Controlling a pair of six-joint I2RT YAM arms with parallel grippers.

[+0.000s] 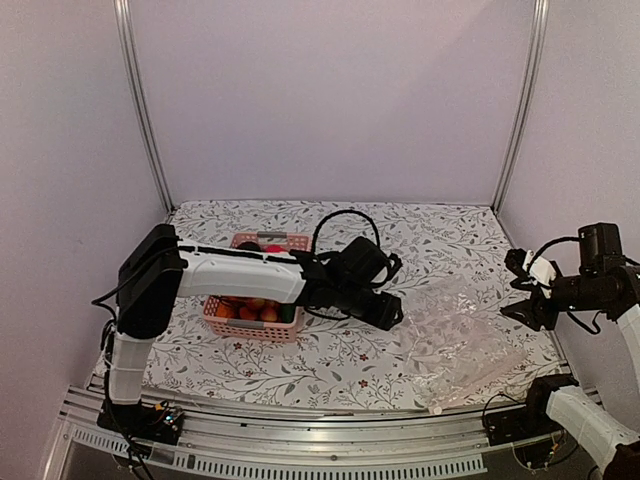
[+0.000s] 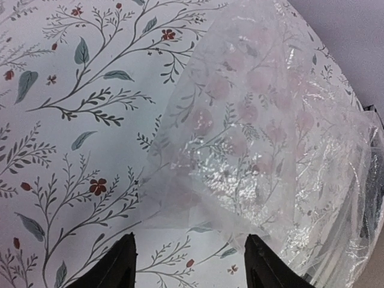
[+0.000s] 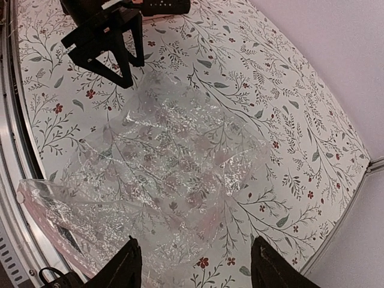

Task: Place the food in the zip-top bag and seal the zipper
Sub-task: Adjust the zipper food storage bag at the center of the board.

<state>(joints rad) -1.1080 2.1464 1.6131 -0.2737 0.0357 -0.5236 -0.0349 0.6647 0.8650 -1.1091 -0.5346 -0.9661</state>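
Two open, empty grippers, your left gripper (image 2: 191,241) and right gripper (image 3: 195,241), hang by the zip-top bag (image 1: 455,345) lying flat on the right side of the table (image 1: 330,365), so it looks like you're at the bag-opening step: pinch its mouth edges next, while the food (image 1: 250,312) sits in the pink basket (image 1: 240,331).

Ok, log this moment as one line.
food in basket | bag empty on table | left gripper open at bag edge | right gripper open near bag

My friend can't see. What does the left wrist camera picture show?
A clear, crinkly zip-top bag lies on a white tablecloth printed with leaves and red flowers. The left gripper shows at the bottom edge, its two black fingers apart with nothing between them.
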